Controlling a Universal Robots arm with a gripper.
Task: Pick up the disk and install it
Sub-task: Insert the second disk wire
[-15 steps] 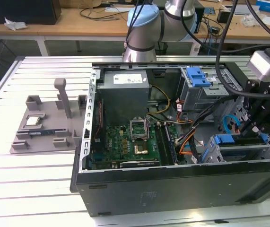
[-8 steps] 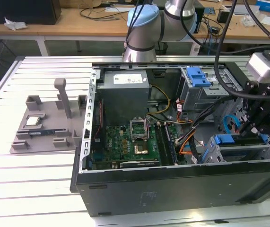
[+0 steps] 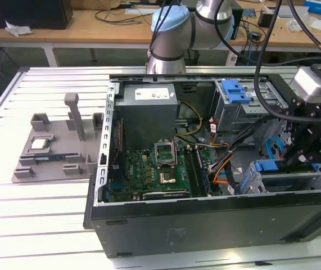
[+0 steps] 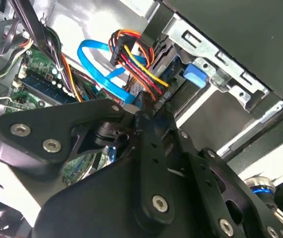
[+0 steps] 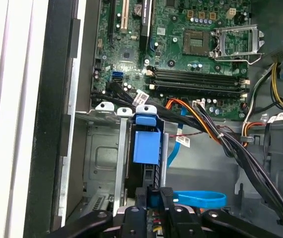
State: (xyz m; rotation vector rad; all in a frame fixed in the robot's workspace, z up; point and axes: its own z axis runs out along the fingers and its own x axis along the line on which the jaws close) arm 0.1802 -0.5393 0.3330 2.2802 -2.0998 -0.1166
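Observation:
The disk (image 5: 145, 146) stands on edge in the metal drive bay (image 5: 104, 163) at the case's corner, its blue bracket and pale blue tab facing the motherboard. In the exterior view the disk (image 3: 266, 167) sits in the lower cage at the exterior view's right. My gripper (image 5: 153, 197) has its black fingers (image 5: 140, 197) closed on the blue rear end of the bracket. In the second wrist view the gripper (image 4: 145, 115) tapers to a point beside the red, yellow and black power plug (image 4: 140, 74). The gripper (image 3: 290, 162) reaches into the case from the exterior view's right.
The open black computer case (image 3: 205, 219) holds a green motherboard (image 3: 149, 177), a grey power supply (image 3: 148, 109) and a second cage with a blue clip (image 3: 234, 90). A blue data cable (image 5: 200, 199) and orange wires (image 5: 200, 119) crowd the bay. A grey fixture with a chip (image 3: 40, 144) lies outside.

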